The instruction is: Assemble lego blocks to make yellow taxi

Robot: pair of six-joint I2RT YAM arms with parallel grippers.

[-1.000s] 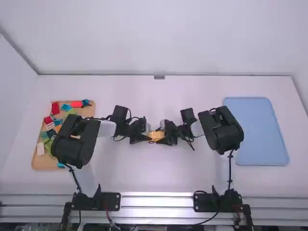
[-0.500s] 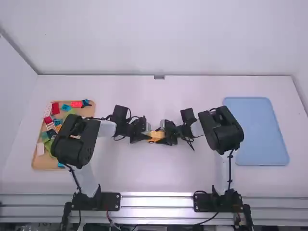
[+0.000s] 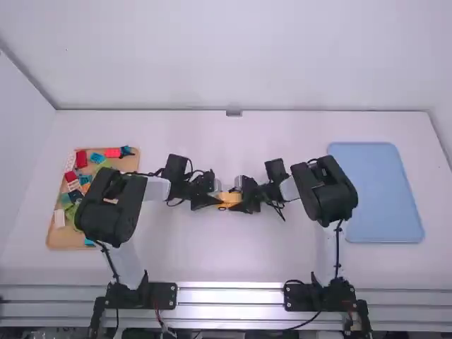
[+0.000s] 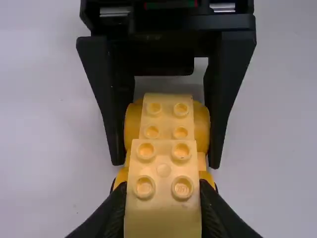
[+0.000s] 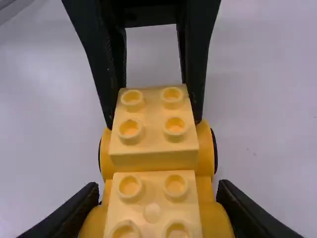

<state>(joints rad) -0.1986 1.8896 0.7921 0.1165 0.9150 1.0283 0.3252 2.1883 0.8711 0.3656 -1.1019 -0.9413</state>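
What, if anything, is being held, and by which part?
Yellow taxi build: left gripper on the sides of the raised pale block, right gripper on the other end's rounded sides.

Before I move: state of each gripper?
Left gripper: closed on a pale yellow plastic block.
Right gripper: closed on the golden-yellow wheeled plastic base beneath.

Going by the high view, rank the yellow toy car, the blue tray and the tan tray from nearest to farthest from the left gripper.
From the left gripper:
1. Yellow toy car, right at its fingertips.
2. Tan tray, off to the left.
3. Blue tray, over on the right, beyond the right gripper.
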